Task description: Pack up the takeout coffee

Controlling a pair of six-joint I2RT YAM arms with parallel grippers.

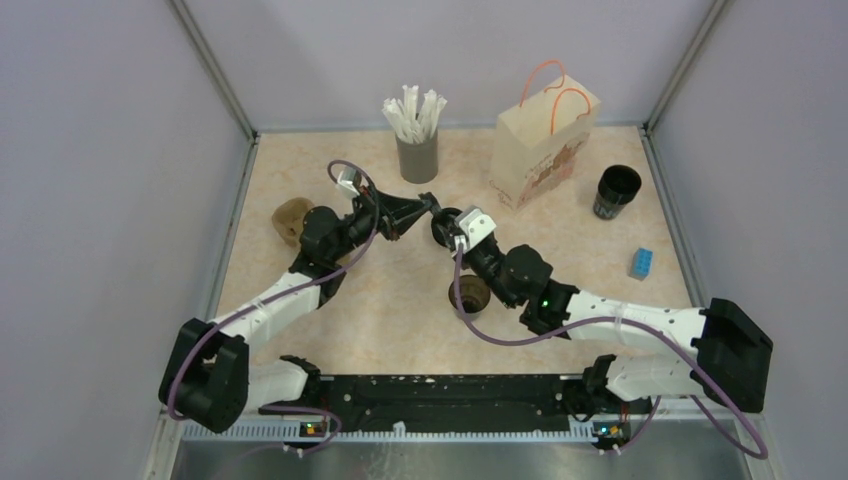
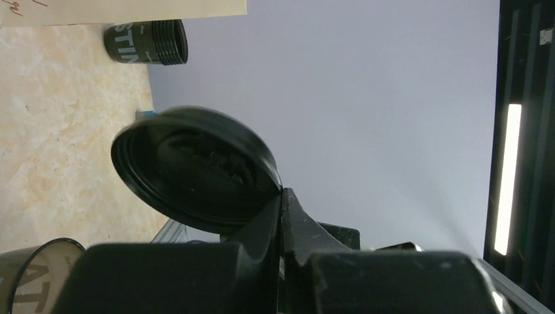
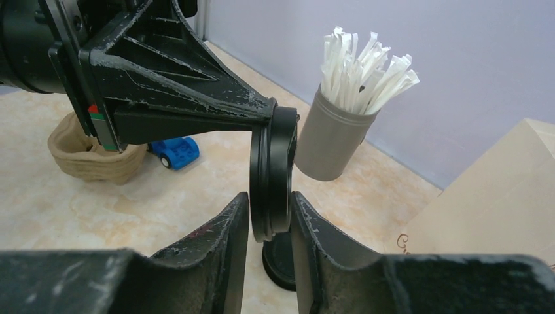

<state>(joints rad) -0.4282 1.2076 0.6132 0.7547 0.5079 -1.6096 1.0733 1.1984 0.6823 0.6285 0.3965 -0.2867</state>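
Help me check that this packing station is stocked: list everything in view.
black tapered disposable cup: 1, black, upright at the far right, beside the bag
flat round black plastic lids: 2, black, one on edge in the air mid-table, one on the table below it
tan paper bag with orange handles: 1, tan, back right
grey cylinder of white wrapped straws: 1, grey, back centre
brown moulded-pulp holder: 1, brown, left side
dark brown round item: 1, partly under the right arm, kind unclear
small blue block: 1, blue, right edge
blue toy car: 1, blue, beside the pulp holder
left pincer: 1, black, clamped on the lid's rim
right pincer: 1, black, fingers against both faces of the lid
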